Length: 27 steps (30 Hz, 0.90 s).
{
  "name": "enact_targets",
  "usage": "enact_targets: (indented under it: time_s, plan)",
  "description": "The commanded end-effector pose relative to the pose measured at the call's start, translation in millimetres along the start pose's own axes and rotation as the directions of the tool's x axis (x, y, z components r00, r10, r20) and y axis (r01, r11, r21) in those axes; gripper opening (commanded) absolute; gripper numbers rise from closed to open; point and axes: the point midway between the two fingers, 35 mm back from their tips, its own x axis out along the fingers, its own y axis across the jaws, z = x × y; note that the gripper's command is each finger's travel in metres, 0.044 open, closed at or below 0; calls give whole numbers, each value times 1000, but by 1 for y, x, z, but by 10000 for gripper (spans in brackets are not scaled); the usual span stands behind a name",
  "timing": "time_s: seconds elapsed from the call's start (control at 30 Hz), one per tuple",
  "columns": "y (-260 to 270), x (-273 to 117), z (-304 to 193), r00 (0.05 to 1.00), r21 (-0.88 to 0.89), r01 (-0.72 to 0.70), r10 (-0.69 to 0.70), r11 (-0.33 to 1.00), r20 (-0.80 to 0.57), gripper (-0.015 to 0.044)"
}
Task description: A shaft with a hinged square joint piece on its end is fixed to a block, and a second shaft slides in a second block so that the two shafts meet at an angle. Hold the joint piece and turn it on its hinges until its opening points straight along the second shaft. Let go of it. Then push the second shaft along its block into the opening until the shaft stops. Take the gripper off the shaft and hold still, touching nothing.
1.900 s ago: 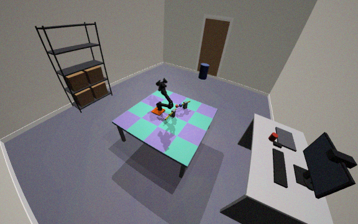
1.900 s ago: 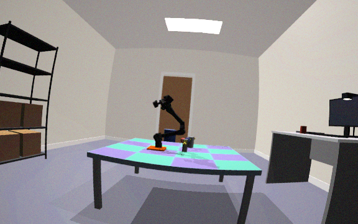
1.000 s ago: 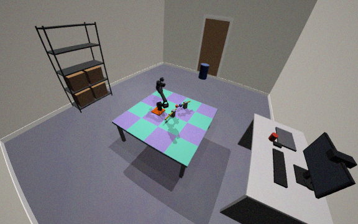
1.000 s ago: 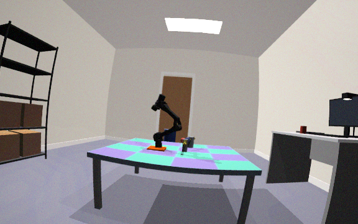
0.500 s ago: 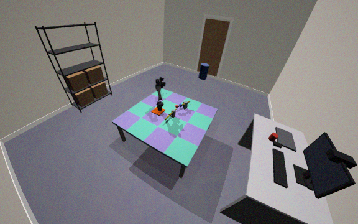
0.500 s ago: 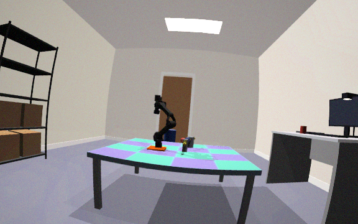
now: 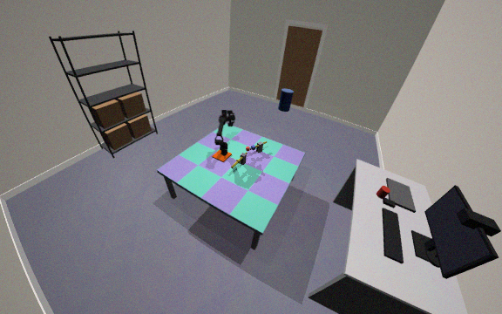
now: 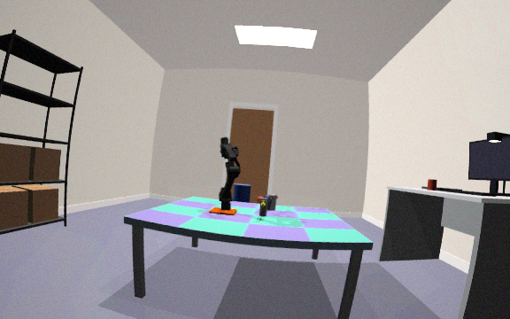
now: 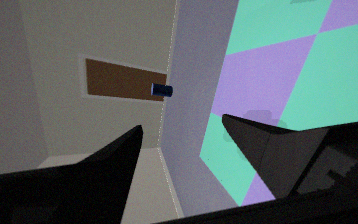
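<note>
Two dark upright blocks stand on the table: a near one (image 7: 243, 159) (image 8: 263, 210) and a far one (image 7: 260, 147) (image 8: 274, 203). A yellow shaft (image 7: 235, 164) runs out of the near block, and another yellow shaft (image 7: 264, 143) shows at the far block. Between the blocks are a small red part (image 7: 247, 148) (image 8: 258, 198) and a small blue part (image 7: 253, 147). Which way the joint's opening points is too small to tell. My gripper (image 9: 183, 123) is open and empty, raised high above the table and well away from both blocks. The wrist view shows neither shaft.
The chequered table (image 7: 220, 196) (image 8: 220, 228) (image 9: 260, 75) carries the arm's orange base plate (image 7: 221, 156) (image 8: 222, 212), left of the blocks. A blue barrel (image 7: 286, 99) (image 8: 242, 192) (image 9: 161, 90) stands on the floor beyond. A desk (image 7: 366, 244) and a shelf rack stand away from the table.
</note>
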Motion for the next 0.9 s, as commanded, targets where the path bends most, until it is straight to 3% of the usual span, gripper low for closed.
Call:
enact_targets:
  time_s: [0.0,0.4,0.87]
  plan:
    - [-17,17,11,992,-84,121,-117,989,50,440]
    - [-79,43,55,878,-200,478,-454,855,155,440]
    - [-160,34,108,590,-177,804,-799,568,119,440]
